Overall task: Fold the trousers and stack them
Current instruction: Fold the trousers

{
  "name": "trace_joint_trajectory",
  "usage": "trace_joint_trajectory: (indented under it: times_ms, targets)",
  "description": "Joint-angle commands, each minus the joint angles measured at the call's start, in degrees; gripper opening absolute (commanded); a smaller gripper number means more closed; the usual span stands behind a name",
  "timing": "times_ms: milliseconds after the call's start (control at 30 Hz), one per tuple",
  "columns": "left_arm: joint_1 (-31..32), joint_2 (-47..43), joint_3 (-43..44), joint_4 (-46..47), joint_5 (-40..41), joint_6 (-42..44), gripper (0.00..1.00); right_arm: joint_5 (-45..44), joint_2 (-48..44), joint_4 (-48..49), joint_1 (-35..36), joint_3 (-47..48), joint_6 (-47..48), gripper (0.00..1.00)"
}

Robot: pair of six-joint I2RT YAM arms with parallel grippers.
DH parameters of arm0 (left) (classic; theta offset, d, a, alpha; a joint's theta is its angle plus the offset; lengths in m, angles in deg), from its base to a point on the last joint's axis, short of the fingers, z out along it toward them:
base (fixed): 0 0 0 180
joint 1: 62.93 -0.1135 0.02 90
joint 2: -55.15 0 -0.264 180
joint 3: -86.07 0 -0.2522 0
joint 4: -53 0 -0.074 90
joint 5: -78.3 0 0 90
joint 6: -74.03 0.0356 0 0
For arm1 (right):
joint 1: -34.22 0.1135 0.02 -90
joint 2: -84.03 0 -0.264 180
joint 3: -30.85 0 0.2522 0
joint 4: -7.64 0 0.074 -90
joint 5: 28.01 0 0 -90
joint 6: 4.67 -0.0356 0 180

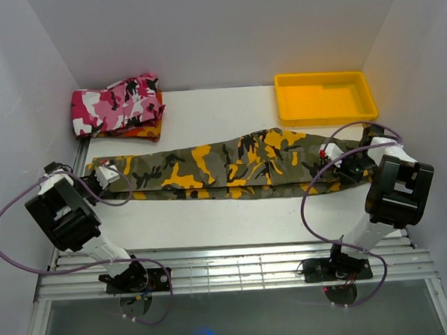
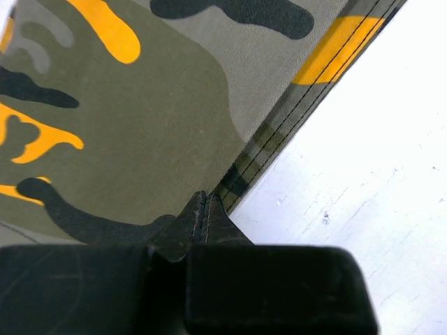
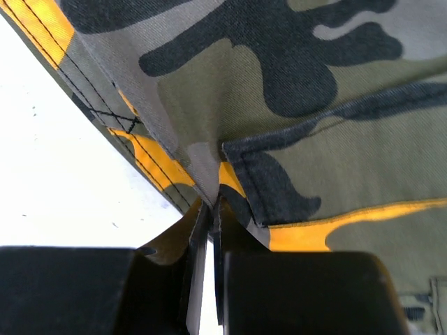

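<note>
Wrist views: left gripper [image 2: 204, 208] and right gripper [image 3: 210, 209] each pinched the trousers' [image 2: 140, 105] edge.
Top view only: yellow tray [image 1: 325, 102] at one o'clock.

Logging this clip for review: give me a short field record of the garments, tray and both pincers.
task garment: olive, orange and black camouflage cloth trousers, stretched flat across white table
left pincer: shut on trousers' left end
right pincer: shut on trousers' right end
back left: pink, white and black camouflage garment atop red-orange garment
back right: yellow plastic tray
</note>
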Motion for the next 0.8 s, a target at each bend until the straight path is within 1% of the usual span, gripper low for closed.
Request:
trace_joint_trajectory:
  times_ms: [0, 133, 167, 233, 267, 300, 333, 400, 433, 467, 500, 533, 567, 600, 633, 667, 700, 733, 767]
  targets:
    - [-2.10, 0.46, 0.74, 3.87, 6.52, 2.59, 0.00, -7.57, 0.58, 2.79, -2.07, -1.07, 2.47, 0.08]
    - [-2.19, 0.72, 1.10, 2.64, 7.83, 2.33, 0.00, -7.47, -0.55, -0.02, -2.07, -2.56, 4.67, 0.08]
    - [-2.19, 0.81, 1.10, 2.64, 8.10, 1.89, 0.00, -7.91, -1.17, 0.93, -1.80, -3.61, 4.93, 0.08]
    - [-2.10, 0.81, 1.36, 1.33, 8.45, 1.19, 0.06, -8.97, -2.58, 1.03, -1.45, -5.72, 5.55, 0.09]
    - [-2.19, 0.55, 1.62, 1.06, 8.54, 0.57, 0.09, -8.97, -2.84, 0.85, -1.54, -5.82, 5.55, 0.14]
    - [-2.19, 0.29, 1.88, 0.19, 8.28, -0.30, 0.19, -8.97, -3.37, 0.16, -1.45, -5.73, 5.47, 0.18]
    - [-2.54, 0.02, 2.41, -0.87, 7.84, -0.57, 0.25, -8.19, -3.72, -0.11, -1.62, -4.51, 3.90, 0.30]
    - [-2.80, -1.03, 5.03, -3.84, 5.13, -2.59, 0.33, -6.44, -4.42, -2.30, -1.89, -1.97, 2.75, 0.34]
    - [-2.80, -1.30, 6.44, -5.17, 3.98, -3.90, 0.39, -3.90, -4.77, -3.44, -1.89, -0.30, 1.78, 0.35]
    - [-2.80, -1.99, 8.02, -7.18, 2.75, -5.05, 0.41, -2.48, -4.95, -4.93, -1.89, 3.72, 0.47, 0.39]
    - [-2.80, -2.26, 11.43, -11.99, -0.30, -5.06, 0.45, -0.82, -5.48, -6.34, -1.89, 5.68, 0.02, 0.43]
    - [-1.93, -2.70, 12.77, -14.30, -1.47, -5.14, 0.56, 1.98, -5.92, -9.23, -1.37, 7.61, -0.51, 0.48]
    - [-0.88, -3.23, 13.65, -15.89, -1.91, -5.49, 0.58, 2.88, -6.18, -10.30, -0.67, 10.24, -1.38, 0.49]
    - [0.87, -4.89, 14.27, -17.04, -1.92, -7.76, 0.58, 3.41, -6.88, -11.27, 0.30, 10.96, -2.00, 0.50]
    - [4.89, -5.95, 14.28, -18.01, -2.18, -9.09, 0.58, 4.20, -7.32, -12.32, 1.70, 11.32, -3.05, 0.50]
    - [7.37, -7.17, 13.93, -17.84, -2.44, -10.67, 0.58, 4.82, -7.76, -12.59, 5.02, 11.15, -4.28, 0.50]
    - [10.44, -9.36, 13.58, -15.84, -3.14, -16.16, 0.58, 5.52, -8.55, -12.51, 6.88, 10.54, -7.08, 0.49]
    - [16.73, -10.17, 12.71, -14.69, -3.67, -19.26, 0.58, 7.44, -8.90, -12.16, 10.55, 10.01, -8.84, 0.49]
    - [20.10, -10.87, 12.17, -13.63, -3.94, -21.99, 0.58, 8.33, -9.08, -10.76, 12.59, 9.39, -10.60, 0.48]
